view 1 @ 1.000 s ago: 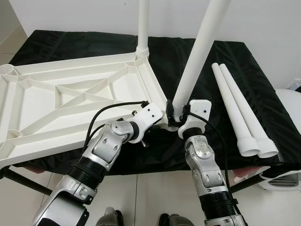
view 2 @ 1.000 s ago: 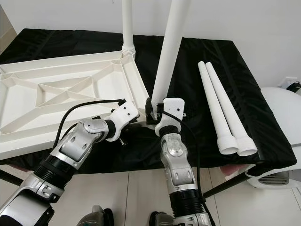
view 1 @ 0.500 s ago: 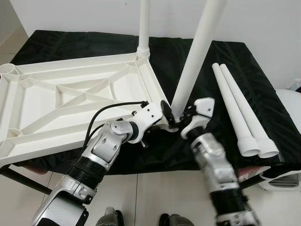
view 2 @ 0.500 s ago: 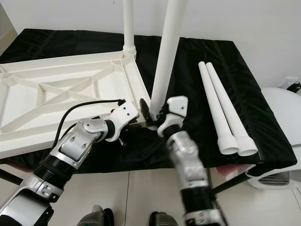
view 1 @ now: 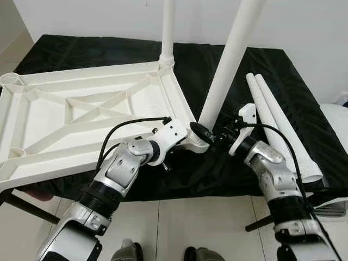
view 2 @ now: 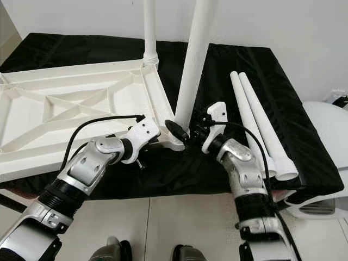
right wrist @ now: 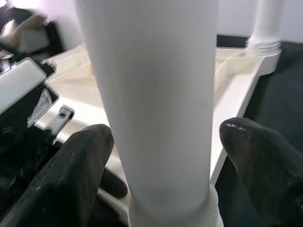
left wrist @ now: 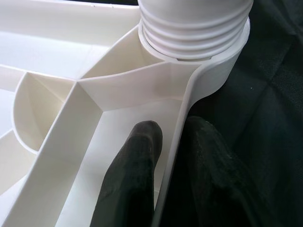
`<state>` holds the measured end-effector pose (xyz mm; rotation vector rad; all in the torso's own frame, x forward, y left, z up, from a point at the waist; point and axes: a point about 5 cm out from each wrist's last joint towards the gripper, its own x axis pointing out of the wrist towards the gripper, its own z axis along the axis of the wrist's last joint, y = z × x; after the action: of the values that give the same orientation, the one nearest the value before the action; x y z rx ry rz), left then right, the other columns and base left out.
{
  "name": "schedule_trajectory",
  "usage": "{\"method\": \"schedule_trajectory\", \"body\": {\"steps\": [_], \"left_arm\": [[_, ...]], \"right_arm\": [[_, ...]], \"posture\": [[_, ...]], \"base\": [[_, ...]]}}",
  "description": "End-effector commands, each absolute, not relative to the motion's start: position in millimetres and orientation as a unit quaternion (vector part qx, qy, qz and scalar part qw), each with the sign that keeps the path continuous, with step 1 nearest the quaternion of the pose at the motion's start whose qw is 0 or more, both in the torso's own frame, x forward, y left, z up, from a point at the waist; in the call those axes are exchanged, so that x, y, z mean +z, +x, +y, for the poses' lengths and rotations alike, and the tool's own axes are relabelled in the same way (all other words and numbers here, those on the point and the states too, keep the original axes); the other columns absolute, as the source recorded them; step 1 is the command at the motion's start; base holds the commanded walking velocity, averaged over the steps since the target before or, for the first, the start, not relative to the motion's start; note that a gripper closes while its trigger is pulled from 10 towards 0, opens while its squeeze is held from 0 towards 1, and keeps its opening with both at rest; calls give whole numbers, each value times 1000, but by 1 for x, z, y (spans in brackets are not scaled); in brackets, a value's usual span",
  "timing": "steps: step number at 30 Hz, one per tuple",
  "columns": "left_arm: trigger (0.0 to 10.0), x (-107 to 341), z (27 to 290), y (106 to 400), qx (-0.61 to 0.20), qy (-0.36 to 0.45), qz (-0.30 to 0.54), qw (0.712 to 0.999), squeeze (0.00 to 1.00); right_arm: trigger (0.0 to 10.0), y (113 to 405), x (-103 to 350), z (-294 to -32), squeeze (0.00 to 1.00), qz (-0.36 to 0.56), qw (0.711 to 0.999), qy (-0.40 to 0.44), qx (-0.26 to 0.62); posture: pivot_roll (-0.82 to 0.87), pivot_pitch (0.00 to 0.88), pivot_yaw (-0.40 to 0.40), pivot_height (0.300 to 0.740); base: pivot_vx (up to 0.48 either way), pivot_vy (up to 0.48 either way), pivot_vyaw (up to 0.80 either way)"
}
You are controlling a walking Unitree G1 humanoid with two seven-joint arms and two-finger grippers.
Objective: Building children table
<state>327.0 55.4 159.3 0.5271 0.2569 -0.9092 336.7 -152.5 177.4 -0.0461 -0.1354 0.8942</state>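
Observation:
The white tabletop (view 1: 81, 109) lies upside down on a black-covered table. One white leg (view 1: 167, 32) stands upright in its far right corner. A second leg (view 1: 228, 70) leans in the near right corner socket (left wrist: 194, 33). My left gripper (left wrist: 173, 130) is shut on the tabletop rim just beside that socket, one finger inside the rim and one outside. My right gripper (view 1: 205, 132) reaches in from the right and straddles this leg's base; its fingers (right wrist: 80, 161) stand open on either side of the leg (right wrist: 156, 94).
Two loose white legs (view 1: 274, 128) lie side by side on the black cloth (view 1: 98, 49) to the right, partly under my right forearm. A white appliance (view 1: 334, 117) stands past the table's right edge. Tiled floor lies below the near edge.
My right arm has swung out to the right, so its gripper now comes at the leg's base from the side instead of from below. The left gripper has held still.

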Motion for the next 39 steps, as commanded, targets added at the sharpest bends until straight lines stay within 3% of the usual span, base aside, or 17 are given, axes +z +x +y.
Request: {"method": "schedule_trajectory", "body": {"steps": [1,18,19,20,21,22,34,35,39], "left_arm": [[10000,159,58,328,-427,256,127,858,0],[10000,158,58,326,-431,257,128,856,0],[10000,158,58,326,-431,258,128,856,0],[10000,158,58,326,-431,258,128,855,0],[10000,158,58,326,-431,258,128,855,0],[10000,158,58,325,-431,258,128,855,0],[10000,157,56,325,-434,259,127,853,0],[10000,157,56,325,-435,259,127,853,0],[10000,157,56,325,-435,259,127,853,0]], "right_arm": [[10000,341,175,-157,0,-50,888,-19,458],[10000,359,178,-172,0,-18,870,-56,489],[4941,359,178,-173,0,-17,870,-56,489],[2314,360,178,-174,0,-15,871,-55,488],[2314,360,178,-174,0,-15,871,-55,488],[0,361,178,-175,0,-13,869,-51,492],[0,359,171,-178,0,-8,867,-42,496],[10000,358,168,-178,0,-6,868,-41,494],[10000,355,163,-176,0,-8,871,-35,491]], "posture": [[-47,97,0,740],[-36,89,3,740],[-37,87,3,740],[-37,87,3,740],[-37,87,3,740],[-39,86,4,740],[-47,81,3,740],[-46,82,3,740],[-46,84,1,740]], "base": [[0,0,0],[0,0,0],[0,0,0],[0,0,0],[0,0,0],[0,0,0],[0,0,0],[0,0,0],[0,0,0]]}}
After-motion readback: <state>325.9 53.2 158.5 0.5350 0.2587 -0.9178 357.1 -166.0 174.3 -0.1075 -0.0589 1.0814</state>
